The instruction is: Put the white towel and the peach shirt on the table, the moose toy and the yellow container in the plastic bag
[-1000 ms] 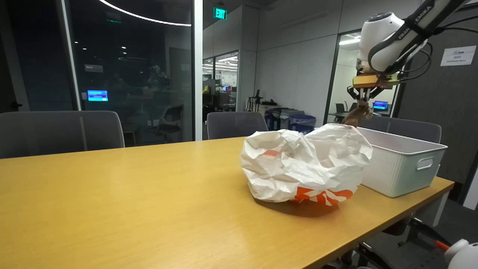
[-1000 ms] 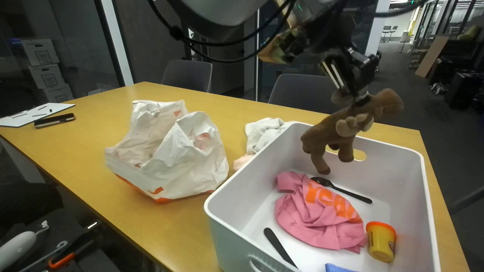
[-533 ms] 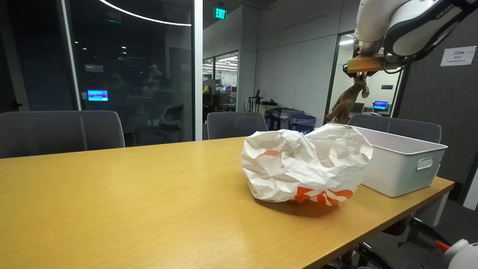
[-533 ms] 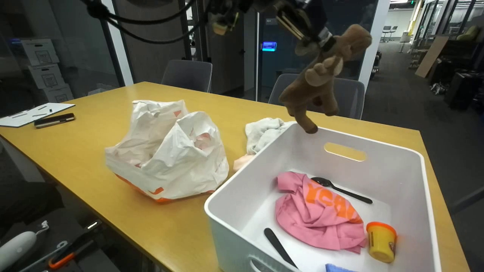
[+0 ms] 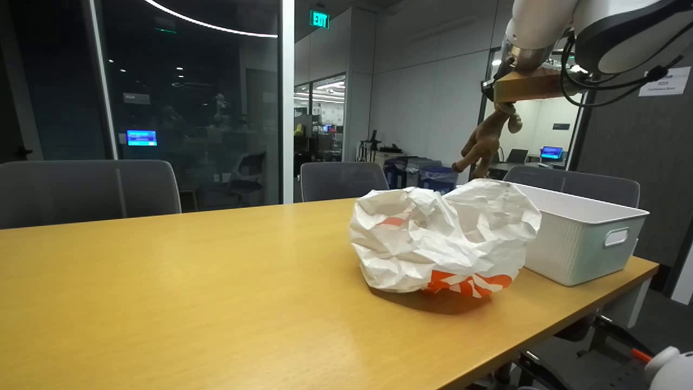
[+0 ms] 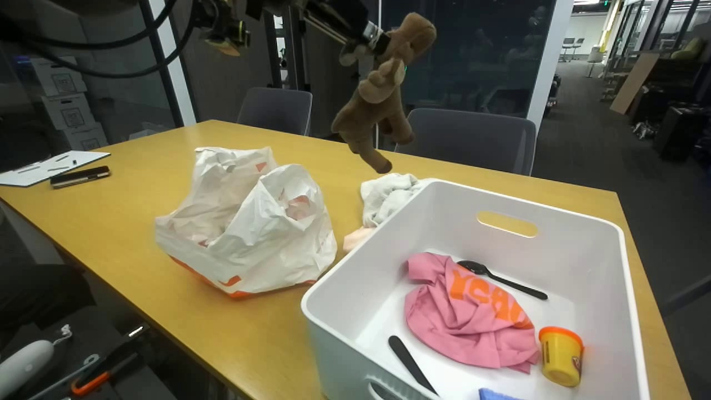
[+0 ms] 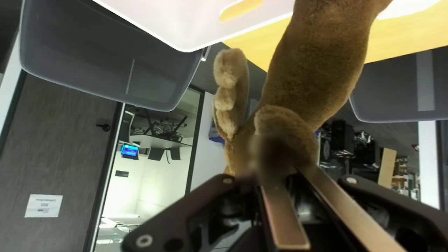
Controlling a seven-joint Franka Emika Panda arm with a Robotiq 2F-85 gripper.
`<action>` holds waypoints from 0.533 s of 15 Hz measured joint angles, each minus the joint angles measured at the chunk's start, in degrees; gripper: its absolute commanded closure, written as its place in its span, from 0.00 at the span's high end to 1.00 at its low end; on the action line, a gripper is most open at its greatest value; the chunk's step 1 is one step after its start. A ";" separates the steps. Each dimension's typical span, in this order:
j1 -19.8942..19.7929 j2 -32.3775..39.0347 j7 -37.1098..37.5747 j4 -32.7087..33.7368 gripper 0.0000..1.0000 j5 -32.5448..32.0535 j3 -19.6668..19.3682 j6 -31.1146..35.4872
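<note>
Moose (image 5: 485,137) dangles from my gripper (image 6: 379,43), jaws clamped near its head, up at one o'clock from the bag (image 5: 433,250) in an exterior view!

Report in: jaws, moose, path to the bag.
Jaws shut on moose. Moose aloft, not yet in bag. Nothing seen between the two.
</note>
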 measured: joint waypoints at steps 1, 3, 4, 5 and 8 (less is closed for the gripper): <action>1.10 -1.02 -0.94 -1.06 0.04 0.49 -0.08 0.21; 3.35 -2.64 -5.40 -2.88 0.04 2.69 -0.81 1.64; 4.11 -3.29 -7.57 -3.52 0.04 3.12 -1.22 2.77; 4.50 -3.90 -9.52 -3.98 0.04 3.18 -1.43 3.89; 4.68 -5.34 -13.43 -4.66 0.04 1.65 -1.71 7.21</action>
